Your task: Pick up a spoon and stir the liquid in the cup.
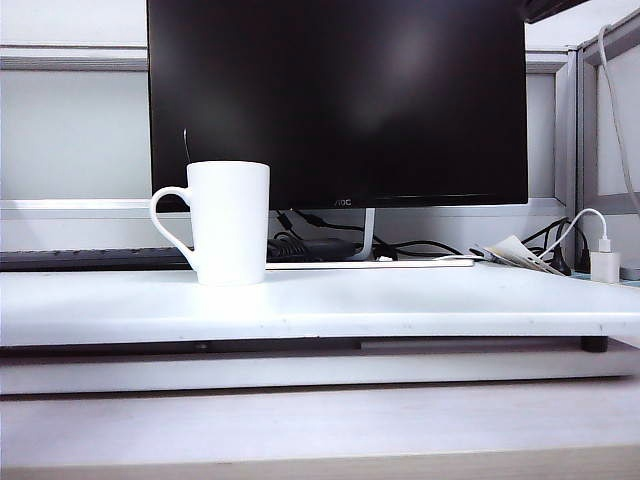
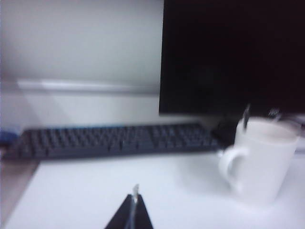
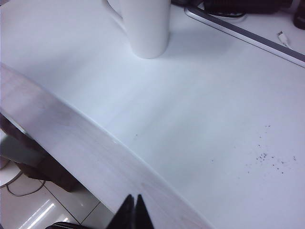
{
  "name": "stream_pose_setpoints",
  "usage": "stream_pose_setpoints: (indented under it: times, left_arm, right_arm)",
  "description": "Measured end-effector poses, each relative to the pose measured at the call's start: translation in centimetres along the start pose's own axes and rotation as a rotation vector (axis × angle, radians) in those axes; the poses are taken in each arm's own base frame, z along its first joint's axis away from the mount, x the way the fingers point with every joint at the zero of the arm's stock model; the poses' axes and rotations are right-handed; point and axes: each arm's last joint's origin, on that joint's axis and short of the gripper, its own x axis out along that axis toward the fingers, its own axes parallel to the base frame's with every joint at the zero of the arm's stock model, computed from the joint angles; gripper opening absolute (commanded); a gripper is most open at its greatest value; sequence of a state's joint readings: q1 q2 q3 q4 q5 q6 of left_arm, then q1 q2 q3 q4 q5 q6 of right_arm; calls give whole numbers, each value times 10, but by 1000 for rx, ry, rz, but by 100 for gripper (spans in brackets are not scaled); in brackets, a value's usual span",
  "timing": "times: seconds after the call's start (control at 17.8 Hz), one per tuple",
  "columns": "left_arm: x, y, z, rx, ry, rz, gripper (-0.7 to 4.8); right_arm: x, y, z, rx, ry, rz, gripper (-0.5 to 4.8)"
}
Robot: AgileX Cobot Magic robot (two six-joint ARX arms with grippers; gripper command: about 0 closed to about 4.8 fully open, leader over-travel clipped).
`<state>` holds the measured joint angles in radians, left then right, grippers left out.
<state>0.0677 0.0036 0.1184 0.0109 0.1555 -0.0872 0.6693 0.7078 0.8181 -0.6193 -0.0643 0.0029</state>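
Standing upright in the tall white ceramic mug (image 1: 229, 222) at my exterior view's left, the thin grey spoon handle (image 1: 187, 146) lies nearer my clenched, empty left gripper (image 2: 132, 202); right gripper (image 3: 133, 205) clenched too, over the white counter (image 3: 200, 119) edge.

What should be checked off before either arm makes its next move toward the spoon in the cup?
1. Cup upright on the white table: ok.
2. Spoon reachable: ok, its thin handle sticks up above the rim on the handle side of the cup.
3. Left gripper ready to grasp: not ok, its tips look closed, high over the table and short of the cup.
4. Right gripper ready: not ok, shut, hanging at the table's near edge, far from the cup.
5. Liquid in the cup: cannot tell, the inside is not visible.
6. Path to the cup free: ok, the keyboard and monitor sit behind it.
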Motion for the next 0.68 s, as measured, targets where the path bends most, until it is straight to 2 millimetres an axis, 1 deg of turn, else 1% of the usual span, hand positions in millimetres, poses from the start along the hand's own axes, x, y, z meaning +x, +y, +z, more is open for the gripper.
stream_pose_setpoints:
  times: [0.17, 0.34, 0.68]
  left_arm:
    - [3, 2, -19, -16, 55, 5, -4]
    - [5, 3, -30, -42, 46, 4, -4]
    - [5, 3, -30, -46, 28, 0, -4]
  right_arm:
    - [0, 0, 0, 0, 0, 0, 0]
    - [0, 0, 0, 0, 0, 0, 0]
    - [0, 0, 0, 0, 1, 0, 0]
